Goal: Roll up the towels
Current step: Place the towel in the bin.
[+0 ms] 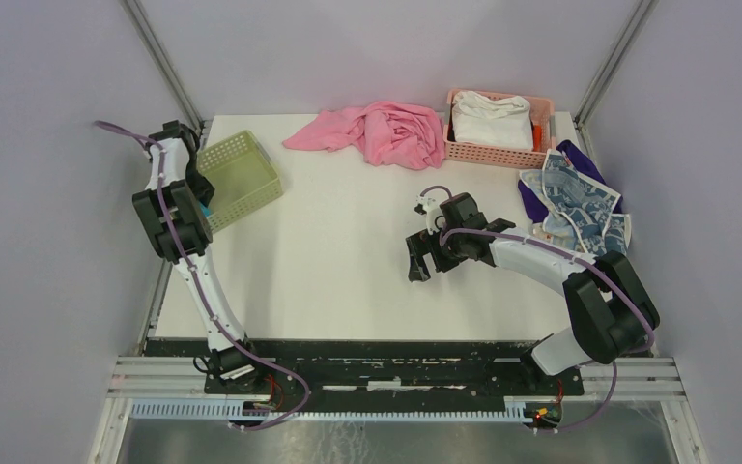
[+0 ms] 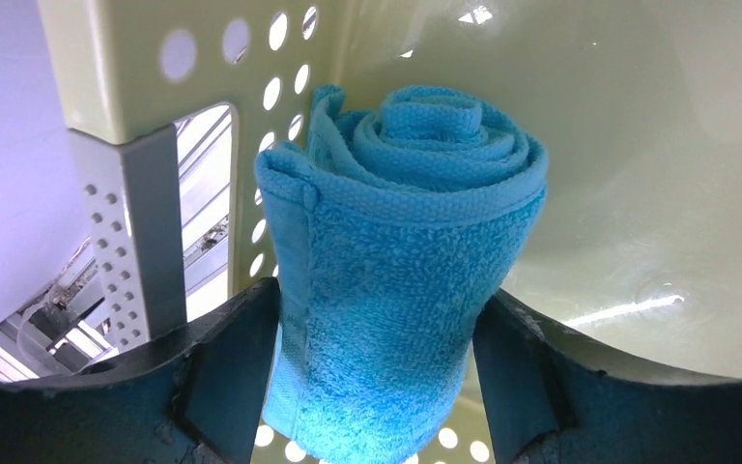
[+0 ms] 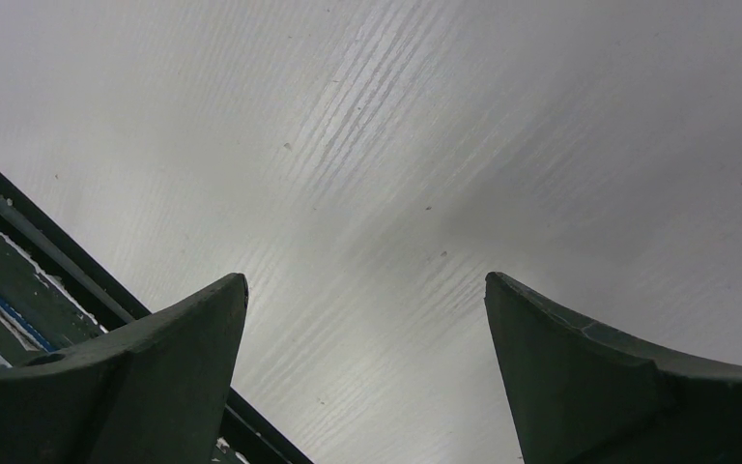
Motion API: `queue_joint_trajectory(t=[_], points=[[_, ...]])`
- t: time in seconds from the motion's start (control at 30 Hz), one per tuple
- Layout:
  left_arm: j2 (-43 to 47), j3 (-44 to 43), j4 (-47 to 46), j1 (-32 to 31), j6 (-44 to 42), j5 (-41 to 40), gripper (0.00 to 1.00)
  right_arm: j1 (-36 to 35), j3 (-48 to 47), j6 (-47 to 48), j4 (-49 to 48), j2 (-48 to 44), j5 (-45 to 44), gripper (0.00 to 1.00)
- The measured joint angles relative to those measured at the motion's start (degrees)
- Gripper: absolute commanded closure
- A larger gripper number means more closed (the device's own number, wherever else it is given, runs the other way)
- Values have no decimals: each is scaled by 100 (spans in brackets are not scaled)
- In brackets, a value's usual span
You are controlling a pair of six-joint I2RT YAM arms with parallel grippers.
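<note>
The rolled bright blue terry towel [image 2: 401, 251] sat inside the pale green perforated plastic basket [image 2: 638, 145] by the far left corner of the tabletop [image 1: 348, 261]. Left fingers [image 2: 222, 387] flanked it, grip uncertain; backing straight out should keep it rolled. Right fingers [image 3: 155, 387] gaped, empty.

blue towel [image 2: 406, 193]: lower end cut off at view's bottom edge | left tool [image 2: 379, 290]: whether it grips towel, unclear

No legible text or labels anywhere
</note>
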State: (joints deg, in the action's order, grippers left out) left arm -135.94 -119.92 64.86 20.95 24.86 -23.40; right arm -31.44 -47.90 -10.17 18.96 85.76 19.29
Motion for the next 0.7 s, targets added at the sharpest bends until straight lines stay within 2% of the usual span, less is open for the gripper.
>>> queue_joint_trajectory(t=[0.7], points=[[833,66,-70,85,-2,496,13,0,-2,-2,66,-44,-157,0]])
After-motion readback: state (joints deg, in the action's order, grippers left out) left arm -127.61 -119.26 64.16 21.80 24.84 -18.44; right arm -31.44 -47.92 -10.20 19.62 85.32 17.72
